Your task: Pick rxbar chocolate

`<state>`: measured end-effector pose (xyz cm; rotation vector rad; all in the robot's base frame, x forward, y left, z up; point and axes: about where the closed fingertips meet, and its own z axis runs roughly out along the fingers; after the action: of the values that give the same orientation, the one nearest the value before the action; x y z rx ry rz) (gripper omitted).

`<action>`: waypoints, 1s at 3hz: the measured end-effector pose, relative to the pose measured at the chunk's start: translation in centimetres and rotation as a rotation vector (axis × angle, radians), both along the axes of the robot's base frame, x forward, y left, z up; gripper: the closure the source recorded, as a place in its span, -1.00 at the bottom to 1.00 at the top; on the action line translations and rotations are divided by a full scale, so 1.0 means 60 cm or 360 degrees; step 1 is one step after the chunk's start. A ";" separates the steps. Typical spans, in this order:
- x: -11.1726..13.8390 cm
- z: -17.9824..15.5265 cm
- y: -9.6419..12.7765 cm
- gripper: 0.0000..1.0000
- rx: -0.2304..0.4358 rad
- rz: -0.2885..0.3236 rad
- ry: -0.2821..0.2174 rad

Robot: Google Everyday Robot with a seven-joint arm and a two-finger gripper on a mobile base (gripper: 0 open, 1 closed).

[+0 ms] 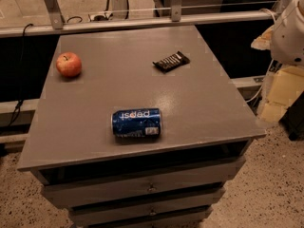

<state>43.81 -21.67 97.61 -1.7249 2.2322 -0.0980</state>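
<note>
The rxbar chocolate point(171, 61) is a small flat bar in a dark wrapper with pale lettering. It lies at an angle on the grey cabinet top point(142, 94), towards the back right. A white rounded part of my arm point(290, 27) shows at the right edge, beside and apart from the cabinet. My right gripper is in view, open.
A blue Pepsi can point(136, 122) lies on its side near the front middle. A red apple point(69, 64) sits at the back left. A metal rail point(142, 22) runs behind the cabinet. Drawers point(147, 186) are below the top. My gripper's yellowish fingers are at the right.
</note>
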 end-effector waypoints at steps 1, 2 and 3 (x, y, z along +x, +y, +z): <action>0.001 0.001 0.001 -1.00 0.0003 0.0001 -0.0005; 0.063 -0.025 0.009 -1.00 0.0059 0.0049 -0.0008; 0.172 -0.063 0.021 -1.00 0.0088 0.0098 -0.0013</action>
<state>54.15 -20.39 93.80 -1.7586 2.1532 -0.0293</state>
